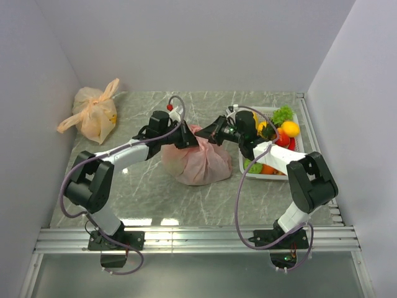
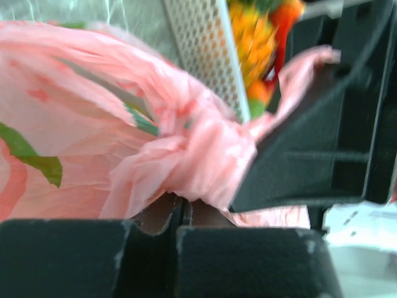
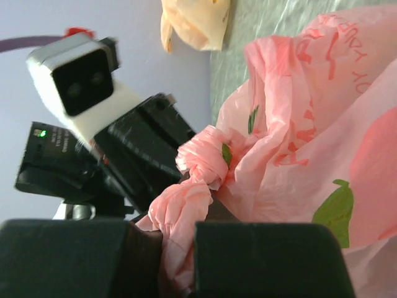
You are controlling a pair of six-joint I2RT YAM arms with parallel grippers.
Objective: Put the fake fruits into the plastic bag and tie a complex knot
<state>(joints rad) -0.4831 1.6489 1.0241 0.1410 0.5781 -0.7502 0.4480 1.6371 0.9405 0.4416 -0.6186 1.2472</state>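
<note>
The pink plastic bag (image 1: pixel 198 162) sits bulging on the table's middle, its top twisted into a knot (image 2: pixel 211 158) between both grippers. My left gripper (image 1: pixel 186 138) is shut on one pink handle strand at the knot's left. My right gripper (image 1: pixel 214 135) is shut on the other strand (image 3: pixel 183 217) at the knot's right. The knot also shows in the right wrist view (image 3: pixel 205 158). Several fake fruits (image 1: pixel 282 133), red, orange, yellow and green, lie in the white basket (image 1: pixel 296 112) at the right. Any fruits inside the bag are hidden.
A pale orange knotted bag (image 1: pixel 94 115) lies at the back left corner. The white basket stands close behind my right arm. Grey walls close in the table on three sides. A metal rail (image 1: pixel 198 239) runs along the near edge.
</note>
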